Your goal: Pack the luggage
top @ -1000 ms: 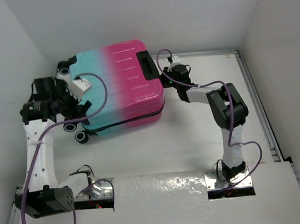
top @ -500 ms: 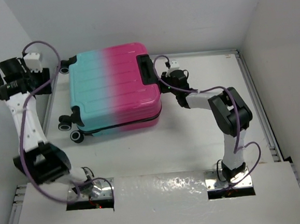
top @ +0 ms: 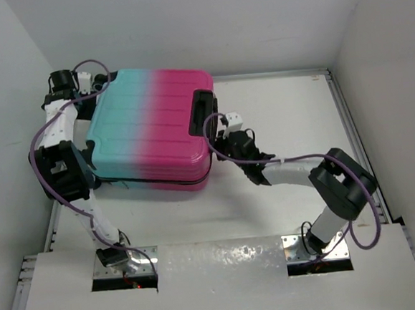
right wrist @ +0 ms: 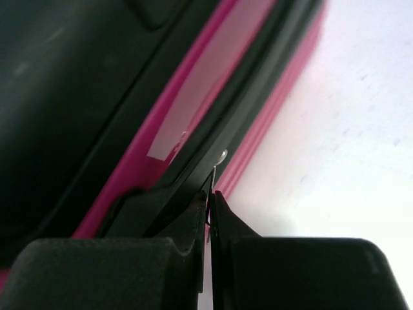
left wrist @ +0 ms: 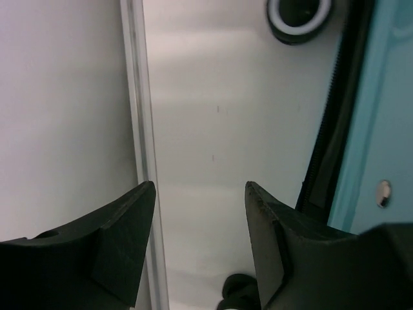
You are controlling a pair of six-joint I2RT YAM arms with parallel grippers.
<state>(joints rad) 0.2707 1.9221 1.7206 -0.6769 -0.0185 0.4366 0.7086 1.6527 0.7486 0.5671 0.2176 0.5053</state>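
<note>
The luggage (top: 148, 127) lies flat with its lid down, teal on the left fading to pink on the right. My right gripper (top: 219, 144) is at its pink side near the black handle (top: 203, 112). In the right wrist view that gripper (right wrist: 210, 197) is shut on the thin metal zipper pull (right wrist: 218, 163) at the dark zip track. My left gripper (top: 86, 88) hangs at the back left corner by the wheels. In the left wrist view it (left wrist: 200, 190) is open over bare table, with the teal shell (left wrist: 387, 129) just to its right.
A metal rail (left wrist: 142, 129) runs along the table's left edge, close to the white side wall. One black wheel (left wrist: 298, 16) shows ahead of the left fingers and another (left wrist: 239, 290) just below them. White walls close in the back and both sides.
The left arm swung from the luggage's front left round to its back left corner, its jaws narrowing. The luggage turned and shifted. The right gripper travelled forward along the pink side, still shut.
</note>
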